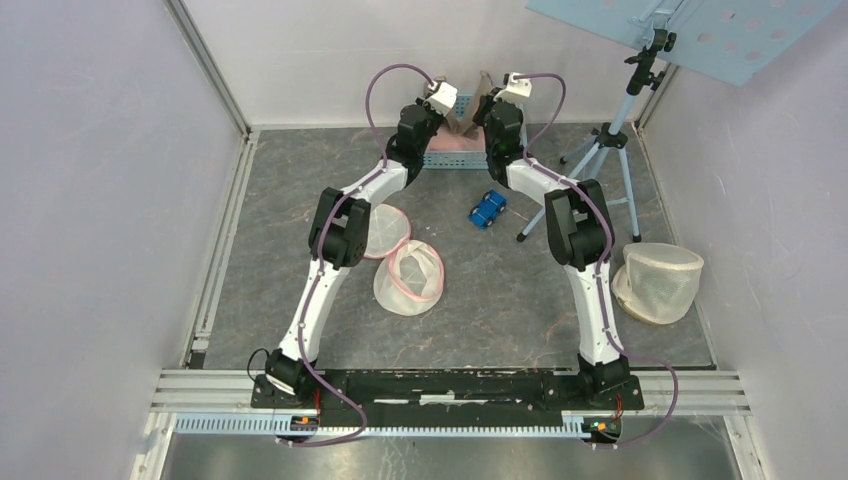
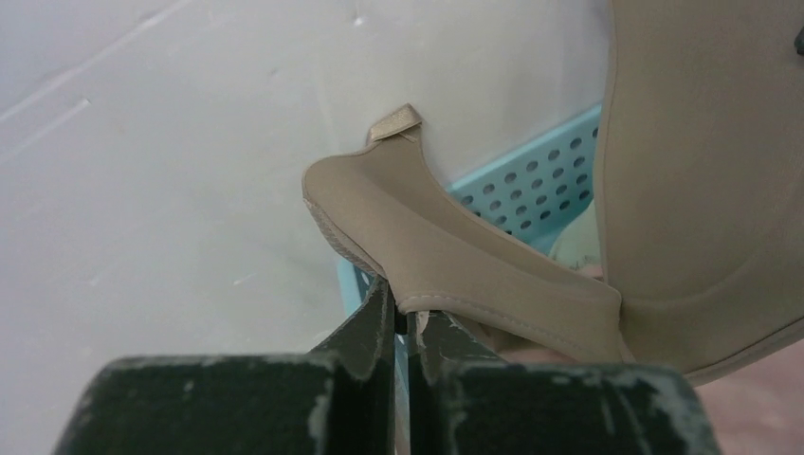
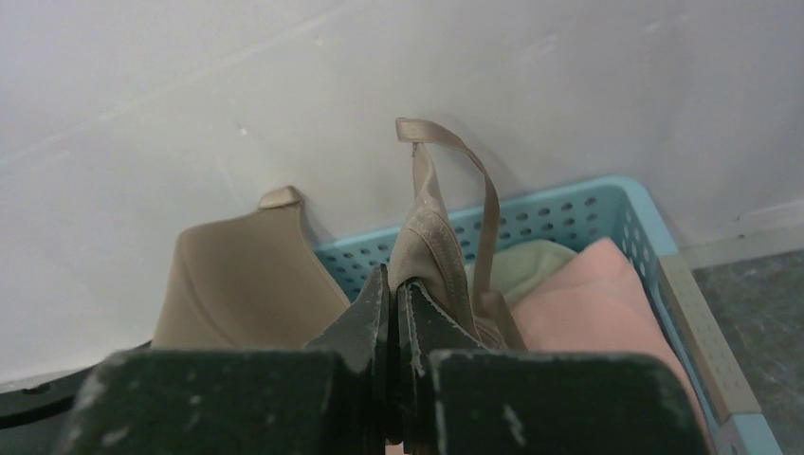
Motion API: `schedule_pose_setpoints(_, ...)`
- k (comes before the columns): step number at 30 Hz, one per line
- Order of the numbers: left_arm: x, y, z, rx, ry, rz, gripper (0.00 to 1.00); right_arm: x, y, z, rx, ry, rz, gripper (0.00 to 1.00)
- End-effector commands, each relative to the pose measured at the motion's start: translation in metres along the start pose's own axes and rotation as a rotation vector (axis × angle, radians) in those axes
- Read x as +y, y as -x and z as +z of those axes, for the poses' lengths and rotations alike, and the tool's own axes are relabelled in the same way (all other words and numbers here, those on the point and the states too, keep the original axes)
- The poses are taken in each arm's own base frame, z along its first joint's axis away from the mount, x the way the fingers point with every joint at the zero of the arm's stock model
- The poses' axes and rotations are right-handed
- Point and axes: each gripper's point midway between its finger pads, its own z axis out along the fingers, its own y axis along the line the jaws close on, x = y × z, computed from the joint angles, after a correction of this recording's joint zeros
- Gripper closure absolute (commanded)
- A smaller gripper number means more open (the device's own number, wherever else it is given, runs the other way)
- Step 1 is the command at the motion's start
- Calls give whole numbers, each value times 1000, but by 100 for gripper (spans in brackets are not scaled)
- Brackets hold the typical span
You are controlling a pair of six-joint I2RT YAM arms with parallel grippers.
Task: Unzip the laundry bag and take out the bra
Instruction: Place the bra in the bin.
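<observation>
A beige bra (image 1: 470, 108) hangs between both grippers above a light-blue perforated basket (image 1: 455, 160) at the back wall. My left gripper (image 2: 408, 318) is shut on the stitched edge of one bra (image 2: 455, 246) wing. My right gripper (image 3: 393, 289) is shut on the bra (image 3: 431, 246) near a strap, which loops upward; the other cup hangs to its left. In the top view the left gripper (image 1: 455, 118) and right gripper (image 1: 488, 108) sit close together. A white mesh laundry bag (image 1: 408, 277) with pink trim lies open mid-table behind the left arm.
The basket (image 3: 569, 213) holds pink cloth (image 3: 588, 303) and a pale green piece. A blue toy car (image 1: 488, 210) sits right of centre. A tripod (image 1: 610, 150) stands at the back right, and a second mesh bag (image 1: 658, 282) stands upright at the right edge.
</observation>
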Motion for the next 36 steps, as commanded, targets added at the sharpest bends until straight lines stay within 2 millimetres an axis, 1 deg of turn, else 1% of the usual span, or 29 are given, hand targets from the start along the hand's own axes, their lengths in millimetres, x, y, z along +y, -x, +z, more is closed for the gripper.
schedule_pose_setpoints(1,6,-6,-2,12,27,-41,91,-3,9,4,-23,-10,-10,100)
schedule_pose_setpoints(3,9,-12,-6,29,35,-30,86,-9,6,2,-8,-27,-32,100)
schedule_pose_setpoints(5,11,-12,-11,39,38,-27,80,-11,7,-1,5,-41,-57,91)
schedule_pose_setpoints(8,15,-9,-16,56,36,-26,72,-12,14,-4,15,-46,-91,73)
schedule_pose_setpoints(9,17,-5,-19,60,38,-26,71,-12,18,-6,18,-47,-107,65)
schedule_pose_setpoints(12,23,4,-26,62,42,-23,64,-13,27,-12,28,-55,-139,48)
schedule_pose_setpoints(13,26,7,-28,63,49,-23,62,-13,31,-15,30,-60,-144,40)
schedule_pose_setpoints(15,33,13,-33,68,66,-20,56,-14,35,-20,41,-68,-156,26)
schedule_pose_setpoints(19,43,25,-44,70,79,-5,44,-12,51,-28,30,-65,-172,2)
schedule_pose_setpoints(24,56,38,-63,85,88,27,34,-6,64,-36,33,-63,-192,2)
schedule_pose_setpoints(26,60,41,-72,97,94,35,32,-3,69,-40,31,-59,-203,2)
schedule_pose_setpoints(27,64,44,-76,100,99,38,31,-3,71,-43,32,-58,-208,2)
schedule_pose_setpoints(29,68,44,-84,117,98,33,31,2,73,-47,37,-39,-227,2)
schedule_pose_setpoints(32,68,42,-94,165,51,-5,31,10,74,-54,51,13,-276,2)
schedule_pose_setpoints(34,67,44,-95,204,1,-60,35,17,69,-57,79,62,-334,2)
schedule_pose_setpoints(35,62,41,-95,233,-42,-85,37,18,65,-59,96,76,-354,2)
schedule_pose_setpoints(36,62,45,-93,246,-76,-102,38,18,60,-61,120,94,-377,2)
